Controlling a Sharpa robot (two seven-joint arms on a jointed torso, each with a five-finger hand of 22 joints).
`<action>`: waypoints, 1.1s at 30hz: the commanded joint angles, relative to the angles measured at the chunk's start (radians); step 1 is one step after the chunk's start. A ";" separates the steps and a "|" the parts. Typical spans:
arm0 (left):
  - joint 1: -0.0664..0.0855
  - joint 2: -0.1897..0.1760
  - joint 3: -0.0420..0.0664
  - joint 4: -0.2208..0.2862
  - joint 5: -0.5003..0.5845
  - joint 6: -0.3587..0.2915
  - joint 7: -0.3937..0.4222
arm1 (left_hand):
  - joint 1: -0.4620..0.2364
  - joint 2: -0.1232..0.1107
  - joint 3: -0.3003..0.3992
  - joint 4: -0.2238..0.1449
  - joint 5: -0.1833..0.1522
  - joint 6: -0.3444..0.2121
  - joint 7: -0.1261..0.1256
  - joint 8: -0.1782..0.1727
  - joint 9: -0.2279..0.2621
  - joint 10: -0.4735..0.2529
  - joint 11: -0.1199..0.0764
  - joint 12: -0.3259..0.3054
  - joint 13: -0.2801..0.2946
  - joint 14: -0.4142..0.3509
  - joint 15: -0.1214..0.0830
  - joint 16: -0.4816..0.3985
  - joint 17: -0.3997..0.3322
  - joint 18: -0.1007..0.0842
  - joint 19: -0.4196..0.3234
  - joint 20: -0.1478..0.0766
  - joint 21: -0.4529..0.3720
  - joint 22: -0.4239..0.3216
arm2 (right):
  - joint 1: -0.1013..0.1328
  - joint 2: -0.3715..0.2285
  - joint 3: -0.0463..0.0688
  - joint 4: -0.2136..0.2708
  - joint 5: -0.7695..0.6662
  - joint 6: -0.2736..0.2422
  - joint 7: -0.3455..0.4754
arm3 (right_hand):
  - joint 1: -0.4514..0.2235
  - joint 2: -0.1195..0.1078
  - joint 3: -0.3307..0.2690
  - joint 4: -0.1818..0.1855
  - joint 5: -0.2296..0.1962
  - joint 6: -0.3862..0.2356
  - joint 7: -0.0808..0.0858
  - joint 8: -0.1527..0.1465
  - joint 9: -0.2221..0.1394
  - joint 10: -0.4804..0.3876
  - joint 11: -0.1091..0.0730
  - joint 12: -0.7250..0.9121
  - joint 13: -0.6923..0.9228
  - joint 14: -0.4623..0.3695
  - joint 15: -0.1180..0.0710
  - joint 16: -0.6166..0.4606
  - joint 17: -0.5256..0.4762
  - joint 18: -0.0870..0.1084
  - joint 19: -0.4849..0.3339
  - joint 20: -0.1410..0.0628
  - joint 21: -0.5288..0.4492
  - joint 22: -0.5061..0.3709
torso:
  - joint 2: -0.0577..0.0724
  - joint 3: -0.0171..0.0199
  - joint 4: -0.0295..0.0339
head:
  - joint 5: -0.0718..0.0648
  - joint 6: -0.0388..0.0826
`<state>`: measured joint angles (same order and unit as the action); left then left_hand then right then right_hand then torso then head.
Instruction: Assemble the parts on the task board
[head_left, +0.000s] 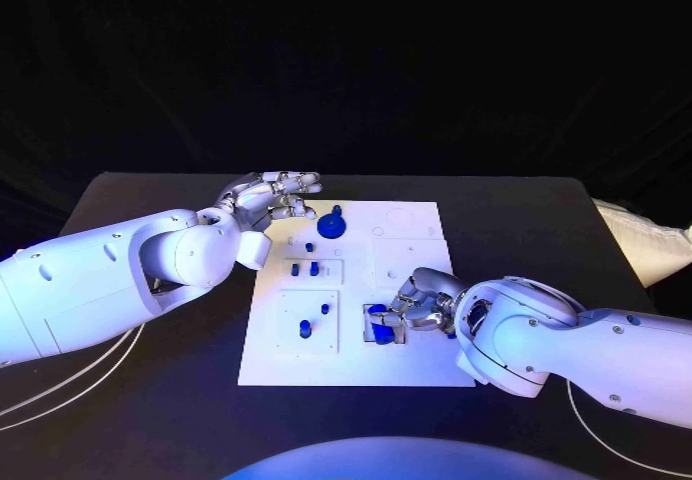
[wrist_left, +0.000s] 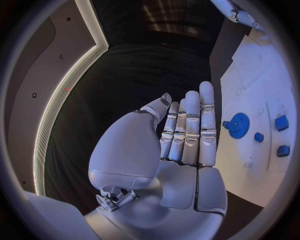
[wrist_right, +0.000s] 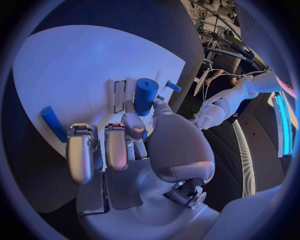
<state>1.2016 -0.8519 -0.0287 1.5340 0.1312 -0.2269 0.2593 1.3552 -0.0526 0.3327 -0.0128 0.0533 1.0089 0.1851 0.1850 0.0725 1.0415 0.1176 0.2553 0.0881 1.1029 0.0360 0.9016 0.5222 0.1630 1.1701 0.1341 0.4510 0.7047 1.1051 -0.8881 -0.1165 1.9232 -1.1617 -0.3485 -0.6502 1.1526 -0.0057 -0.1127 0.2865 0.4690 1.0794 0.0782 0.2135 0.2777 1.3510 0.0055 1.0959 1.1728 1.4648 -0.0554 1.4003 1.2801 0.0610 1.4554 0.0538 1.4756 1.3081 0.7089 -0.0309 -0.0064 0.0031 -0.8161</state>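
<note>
The white task board lies mid-table. My right hand is bent down over its near middle. In the right wrist view its thumb and a finger are close to a blue cylinder standing on the board. The head view shows that blue cylinder under the fingertips. My left hand hovers at the board's far left corner. In the left wrist view that hand has straight fingers and holds nothing. A blue gear sits beside it.
Small blue parts lie in the board's left recesses, with another nearer me. A blue peg lies on the board near my right hand. Black table surrounds the board.
</note>
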 joint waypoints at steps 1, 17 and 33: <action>0.000 0.001 0.001 0.004 -0.003 0.017 0.003 | 0.004 0.005 -0.004 -0.001 -0.003 -0.009 0.000 0.007 -0.001 -0.006 0.001 0.002 -0.001 -0.005 0.001 0.006 -0.001 0.018 0.008 0.000 -0.004 -0.001 | -0.001 0.002 0.000 -0.003 -0.036 0.008 -0.023 | -0.024 0.006 -0.019 0.001 -0.062 0.000 0.004 -0.006 0.006 0.001 0.000 -0.008 0.000 0.055 -0.008 -0.006 -0.003 -0.014 0.000 -0.007 0.002 0.061 | 0.000 0.0000 0.0001 | 0.000 -0.001; 0.000 -0.001 0.001 0.004 -0.003 0.016 0.001 | 0.003 0.004 -0.007 0.000 -0.003 -0.011 0.001 0.007 -0.002 -0.007 0.002 0.003 -0.001 -0.006 0.002 0.006 -0.002 0.018 0.007 0.000 -0.005 -0.002 | -0.002 -0.003 0.000 0.004 -0.073 0.017 0.002 | -0.044 0.021 -0.098 -0.029 -0.320 -0.012 0.008 -0.017 0.046 -0.023 0.003 -0.080 -0.034 0.052 -0.004 -0.021 -0.020 -0.011 -0.008 -0.004 -0.007 0.049 | 0.000 0.0010 -0.0005 | 0.001 -0.002; 0.000 0.000 0.001 0.003 -0.003 0.009 -0.005 | 0.002 0.005 -0.008 0.001 -0.003 -0.012 0.001 0.007 -0.002 -0.009 0.002 0.004 -0.001 -0.006 0.002 0.006 -0.003 0.018 0.007 0.000 -0.006 -0.003 | -0.002 -0.003 0.000 0.000 -0.092 0.081 0.024 | 0.147 0.034 -0.065 -0.160 -0.376 -0.015 0.011 -0.023 0.073 -0.028 0.004 -0.113 -0.047 0.052 -0.004 -0.027 -0.025 -0.010 -0.010 -0.003 -0.011 0.046 | -0.001 -0.0002 0.0008 | 0.002 -0.007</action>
<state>1.2016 -0.8533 -0.0287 1.5353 0.1312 -0.2277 0.2530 1.3552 -0.0526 0.3301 -0.0101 0.0533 1.0051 0.1887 0.1889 0.0716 1.0380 0.1212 0.2553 0.0881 1.1025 0.0363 0.9016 0.5200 0.1630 1.1702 0.1341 0.4511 0.7036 1.1093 -0.8918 -0.1105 1.9261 -1.2414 -0.3182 -0.6279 1.2958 0.0257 -0.1748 0.1258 0.0964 1.0708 0.0865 0.1948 0.3500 1.3265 0.0100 0.9852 1.1256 1.4648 -0.0554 1.3786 1.2554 0.0611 1.4517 0.0502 1.4676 1.3078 0.7075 -0.0311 -0.0051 0.0049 -0.8227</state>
